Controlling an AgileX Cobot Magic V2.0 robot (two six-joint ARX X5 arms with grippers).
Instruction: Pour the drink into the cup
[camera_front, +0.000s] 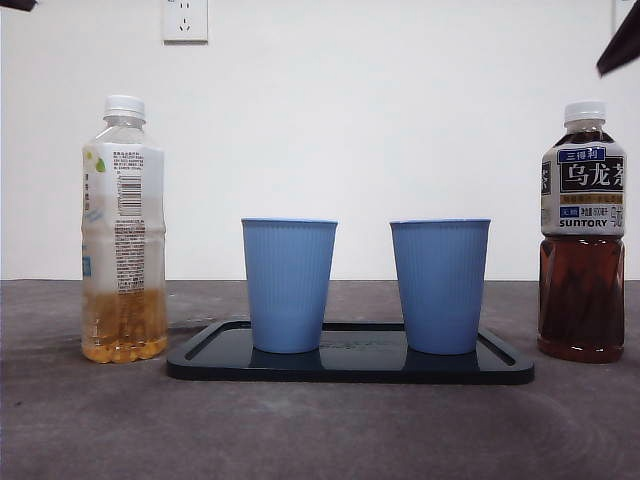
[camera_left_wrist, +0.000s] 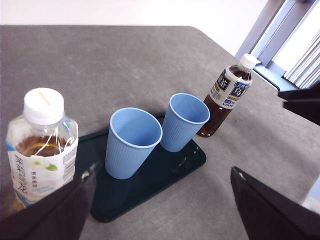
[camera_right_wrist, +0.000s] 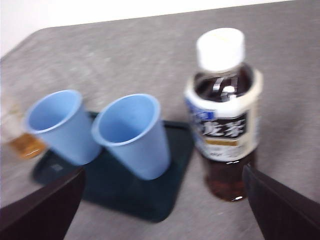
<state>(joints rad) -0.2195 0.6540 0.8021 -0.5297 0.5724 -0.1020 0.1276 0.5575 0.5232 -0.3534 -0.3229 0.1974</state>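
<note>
Two blue ribbed cups (camera_front: 289, 285) (camera_front: 440, 285) stand upright and empty on a dark tray (camera_front: 350, 368). Left of the tray is a capped clear bottle (camera_front: 123, 230) holding a yellow-orange drink. Right of the tray is a capped bottle of dark tea (camera_front: 583, 240). My left gripper (camera_left_wrist: 160, 210) hovers open above the table beside the yellow-drink bottle (camera_left_wrist: 44, 140), holding nothing. My right gripper (camera_right_wrist: 162, 210) hangs open above the table beside the tea bottle (camera_right_wrist: 225, 115), also holding nothing. Both caps are on.
The grey table (camera_front: 320, 430) runs up to a white wall with a socket (camera_front: 185, 20). In the front view the arms show only as black tips (camera_front: 18, 4) (camera_front: 622, 42) at the top corners. A window (camera_left_wrist: 295, 45) lies beyond the table's far corner.
</note>
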